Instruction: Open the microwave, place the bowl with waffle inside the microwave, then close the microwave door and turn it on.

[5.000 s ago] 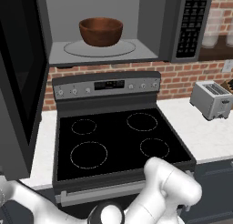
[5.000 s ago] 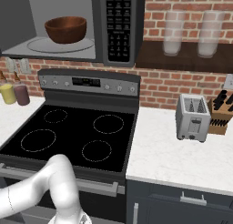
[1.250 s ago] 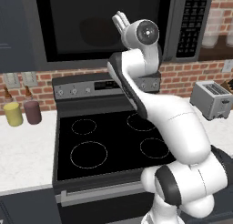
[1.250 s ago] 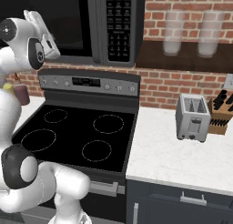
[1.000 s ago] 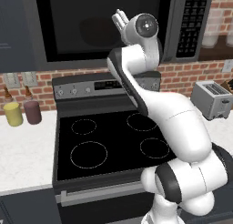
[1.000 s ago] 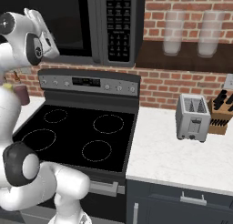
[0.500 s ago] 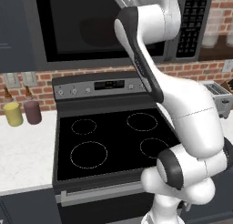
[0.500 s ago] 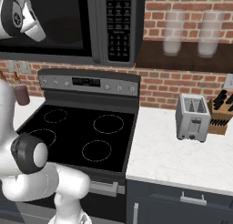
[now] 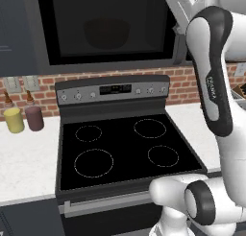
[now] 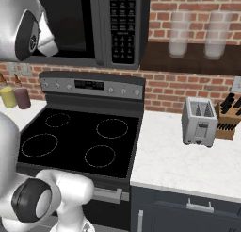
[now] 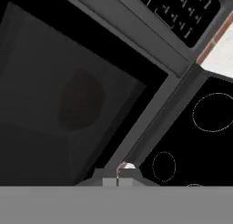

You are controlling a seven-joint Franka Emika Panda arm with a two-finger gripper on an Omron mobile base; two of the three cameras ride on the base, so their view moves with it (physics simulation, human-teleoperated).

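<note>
Since the last frames the arm has swung higher and rightward, toward the keypad strip [image 10: 123, 26]. Gripper [image 11: 118, 178] jaws closed, holding nothing, near the microwave door [image 9: 108, 29]. Door shut; bowl [image 9: 106, 32] dimly visible behind glass. Stove [image 10: 80, 136] below.

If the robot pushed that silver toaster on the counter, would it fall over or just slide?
Probably slide. The toaster looks boxy, with a broad flat bottom on the smooth white counter, so tipping seems unlikely. Its shiny metal sides may be slippery to grip, and it looks fairly heavy for its size.
</note>
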